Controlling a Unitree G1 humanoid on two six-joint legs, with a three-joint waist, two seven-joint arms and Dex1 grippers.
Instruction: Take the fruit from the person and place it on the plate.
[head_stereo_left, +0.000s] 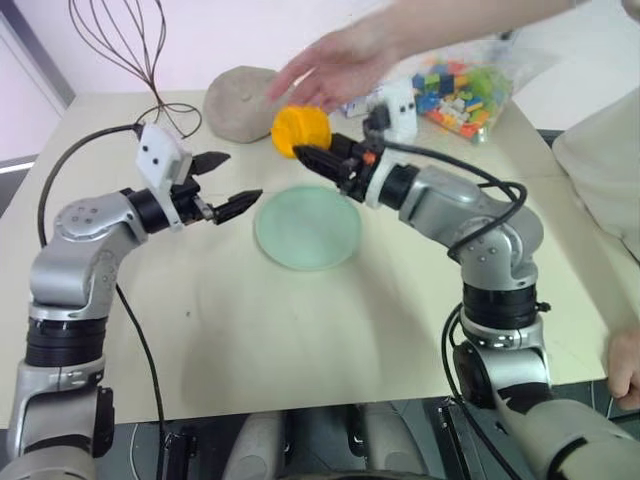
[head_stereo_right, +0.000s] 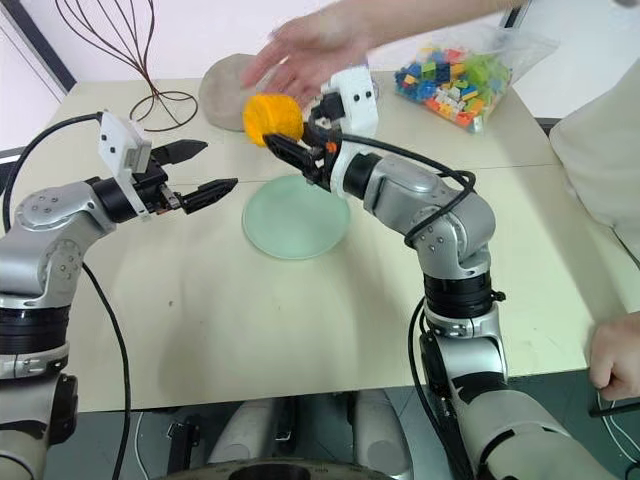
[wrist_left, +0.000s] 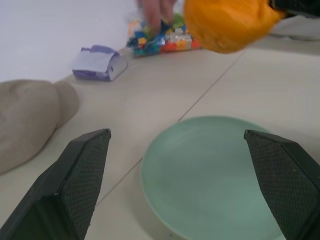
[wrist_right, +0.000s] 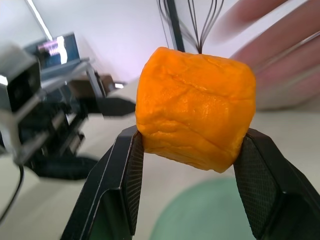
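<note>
The right gripper (wrist_right: 189, 150) is clamped on the squat, wrinkled orange-yellow fruit (wrist_right: 196, 112), both black finger pads pressed to its sides, a contact the right wrist view shows plainly while the head views show the fruit held in the air at about 11 o'clock of the round, flat, pale mint-green plate (head_stereo_left: 307, 227), just under the person's bare hand (head_stereo_left: 335, 68), which is spread and apart from it. The left gripper (head_stereo_left: 224, 182) hangs with its fingers wide and empty at 9 o'clock of the plate; its wrist view adds a small lilac box (wrist_left: 99, 63) beside the tan rounded lump (wrist_left: 30, 116) and the bag of multicoloured toy bricks (wrist_left: 159, 38) beyond.
</note>
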